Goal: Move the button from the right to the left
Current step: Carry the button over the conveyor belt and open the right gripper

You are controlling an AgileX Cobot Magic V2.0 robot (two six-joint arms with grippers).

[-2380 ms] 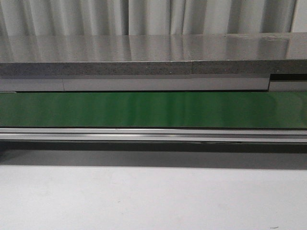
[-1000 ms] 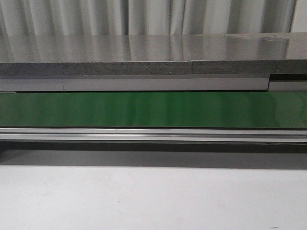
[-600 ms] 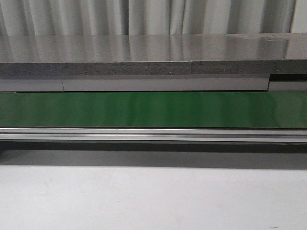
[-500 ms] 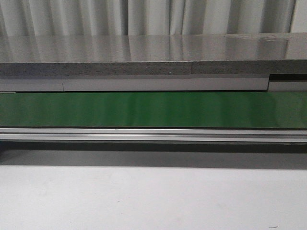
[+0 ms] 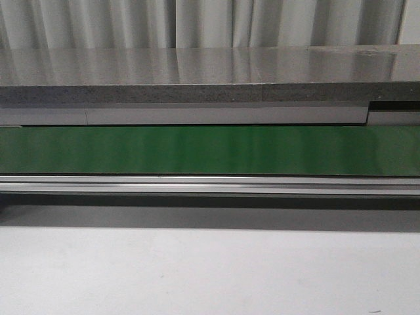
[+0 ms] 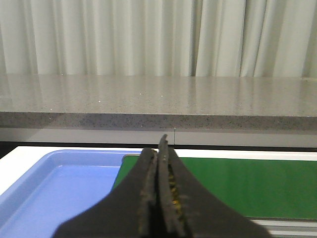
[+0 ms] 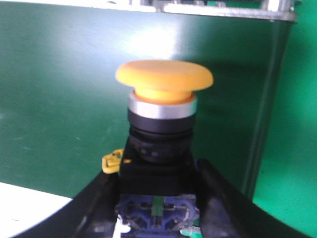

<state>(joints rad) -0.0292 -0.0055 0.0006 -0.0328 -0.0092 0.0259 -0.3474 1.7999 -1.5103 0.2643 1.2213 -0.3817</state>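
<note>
Clearly the right gripper (image 7: 157, 208) clamps the dark blocky body of the yellow-capped push-button (image 7: 161, 144) above the green conveyor belt (image 7: 59, 99); the left gripper (image 6: 159, 191) is pressed together, empty. Carrying leftward, a firm, level grip would probably prevent slipping.

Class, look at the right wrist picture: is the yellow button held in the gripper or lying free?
Held. The right gripper has its dark fingers pressed on both sides of the button's blocky body, cap pointing away.
</note>
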